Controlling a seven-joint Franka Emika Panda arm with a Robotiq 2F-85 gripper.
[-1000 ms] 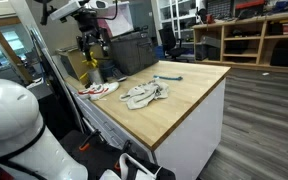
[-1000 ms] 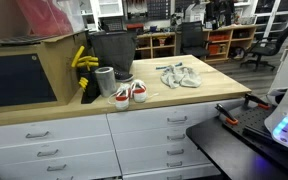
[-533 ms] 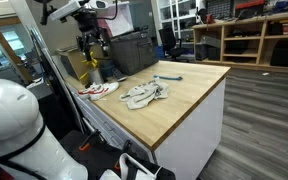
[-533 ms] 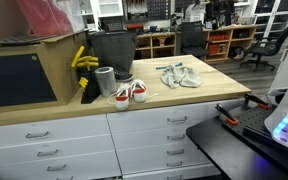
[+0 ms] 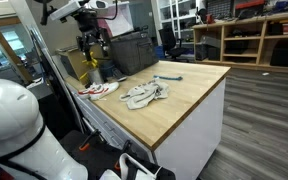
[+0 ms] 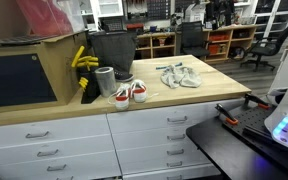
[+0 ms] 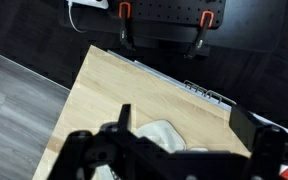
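Observation:
My gripper (image 5: 92, 60) hangs high over the front part of the wooden table (image 5: 189, 95), well short of a dark crate (image 5: 132, 50). Its fingers stand wide apart and hold nothing. On the table lies a pair of red and white sneakers (image 5: 99, 90), with a crumpled grey cloth (image 5: 144, 95) next to them. In the wrist view the gripper (image 7: 184, 125) frames a pale rounded thing (image 7: 166, 137) lying on the table top (image 7: 114, 85) well beneath it; whether that is cloth or shoe I cannot tell. The sneakers (image 6: 130, 93) and cloth (image 6: 179, 75) also show in both exterior views.
A grey cup (image 6: 105, 80) and a black bin (image 6: 111, 48) stand behind the sneakers, with a yellow object (image 6: 81, 62) to their left. A small blue item (image 5: 170, 78) lies past the cloth. Drawers (image 6: 154, 135) run under the table's front edge. A white rounded robot body (image 5: 14, 125) fills the foreground.

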